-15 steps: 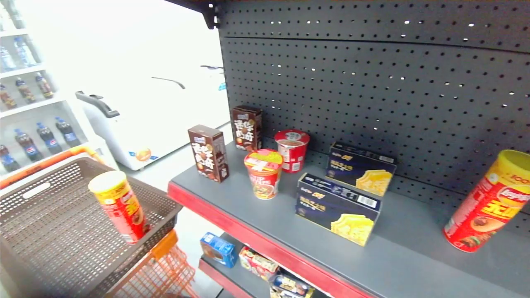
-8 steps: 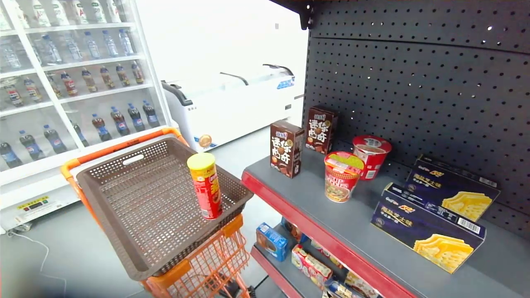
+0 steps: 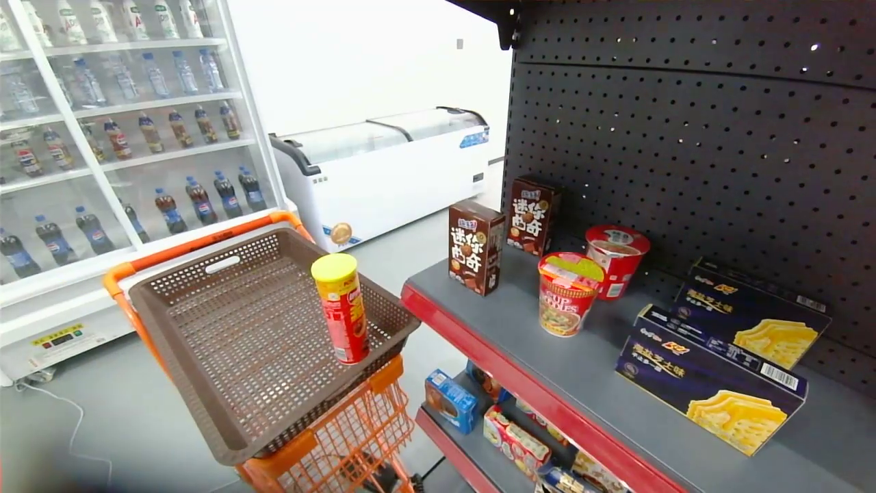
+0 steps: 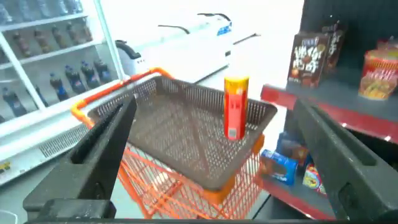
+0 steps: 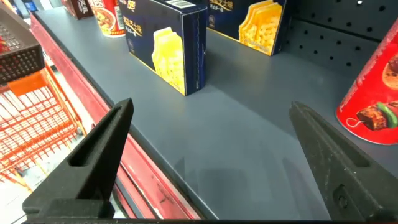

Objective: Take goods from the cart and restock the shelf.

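One chip can [image 3: 340, 308] upright in basket [image 3: 226, 329]

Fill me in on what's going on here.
A robot is restocking a shop shelf from a cart. One chip can stands upright in the cart's brown basket, not yet picked up. The left gripper faces it, open; the right gripper hangs open above the shelf, near the blue boxes and a second can. Neither holds anything.

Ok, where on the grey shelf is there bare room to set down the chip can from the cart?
Bare shelf lies between the front blue box and the red can. A front strip along the red edge is also free. Crowded: around the noodle cups and brown boxes.
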Motion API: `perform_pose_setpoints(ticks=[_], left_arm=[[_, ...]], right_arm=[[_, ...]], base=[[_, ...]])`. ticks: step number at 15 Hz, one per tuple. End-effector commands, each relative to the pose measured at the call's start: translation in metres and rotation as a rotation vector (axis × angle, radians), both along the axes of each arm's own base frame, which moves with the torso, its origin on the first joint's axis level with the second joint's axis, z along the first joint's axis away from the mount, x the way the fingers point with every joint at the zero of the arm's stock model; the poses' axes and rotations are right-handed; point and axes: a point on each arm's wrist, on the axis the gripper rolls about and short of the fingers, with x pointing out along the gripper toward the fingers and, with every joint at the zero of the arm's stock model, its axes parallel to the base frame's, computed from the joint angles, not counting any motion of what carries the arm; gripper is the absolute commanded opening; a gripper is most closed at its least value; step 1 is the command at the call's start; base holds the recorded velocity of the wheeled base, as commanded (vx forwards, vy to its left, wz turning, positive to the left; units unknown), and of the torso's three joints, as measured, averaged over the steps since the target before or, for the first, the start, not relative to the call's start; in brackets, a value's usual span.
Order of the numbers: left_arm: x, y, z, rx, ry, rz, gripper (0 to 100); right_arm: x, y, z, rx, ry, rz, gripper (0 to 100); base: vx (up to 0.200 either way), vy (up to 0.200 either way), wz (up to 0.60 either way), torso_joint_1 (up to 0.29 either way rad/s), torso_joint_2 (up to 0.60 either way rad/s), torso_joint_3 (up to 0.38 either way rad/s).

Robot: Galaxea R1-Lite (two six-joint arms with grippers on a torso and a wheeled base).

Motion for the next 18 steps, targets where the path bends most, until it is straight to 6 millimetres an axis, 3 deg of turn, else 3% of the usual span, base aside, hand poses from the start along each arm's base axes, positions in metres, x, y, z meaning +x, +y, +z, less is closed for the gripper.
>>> perform_pose_setpoints(ticks=[1, 3, 7, 11, 12, 15, 18], left_arm=[[0.066, 0.000, 0.022, 0.065, 0.288, 0.014, 100], [0.096, 0.000, 0.005, 0.142, 0.439, 0.030, 100], [0.160, -0.004, -0.005, 0.121, 0.576, -0.090, 100], [0.219, -0.008, -0.022, 0.125, 0.597, -0.120, 100], [0.245, -0.019, -0.029, 0.135, 0.557, -0.170, 100], [0.298, -0.035, -0.055, 0.134, 0.454, -0.221, 100], [0.322, -0.042, -0.079, 0.138, 0.486, -0.236, 100]], right_arm=[[0.000, 0.000, 0.000, 0.000, -0.001, 0.001, 100], [0.000, 0.000, 0.000, 0.000, -0.001, 0.001, 100], [0.000, 0.000, 0.000, 0.000, -0.001, 0.001, 100], [0.000, 0.000, 0.000, 0.000, -0.001, 0.001, 100], [0.000, 0.000, 0.000, 0.000, -0.001, 0.001, 100], [0.000, 0.000, 0.000, 0.000, -0.001, 0.001, 100], [0.000, 0.000, 0.000, 0.000, -0.001, 0.001, 100]], base=[[0.000, 0.000, 0.00, 0.000, 0.00, 0.000], [0.000, 0.000, 0.00, 0.000, 0.00, 0.000], [0.000, 0.000, 0.00, 0.000, 0.00, 0.000], [0.000, 0.000, 0.00, 0.000, 0.00, 0.000], [0.000, 0.000, 0.00, 0.000, 0.00, 0.000], [0.000, 0.000, 0.00, 0.000, 0.00, 0.000], [0.000, 0.000, 0.00, 0.000, 0.00, 0.000]])
